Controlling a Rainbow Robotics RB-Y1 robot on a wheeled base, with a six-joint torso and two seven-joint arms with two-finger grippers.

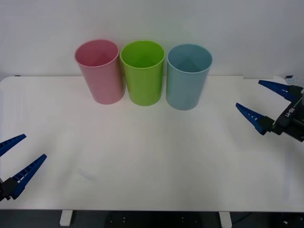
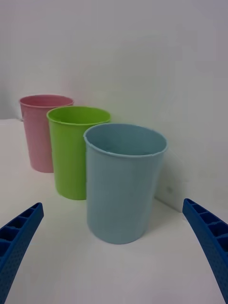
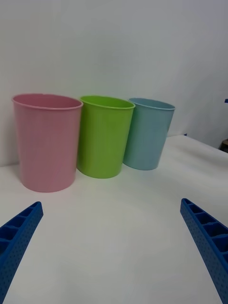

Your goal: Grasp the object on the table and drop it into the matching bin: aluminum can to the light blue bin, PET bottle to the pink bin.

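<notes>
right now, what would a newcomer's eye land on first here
Three tall bins in a row at the far side of the white table: the pink bin on the left, the green bin in the middle, the blue bin on the right. Next, the blue fingers: the left gripper open at the near left edge, the right gripper open at the right edge, facing the blue bin.
</notes>
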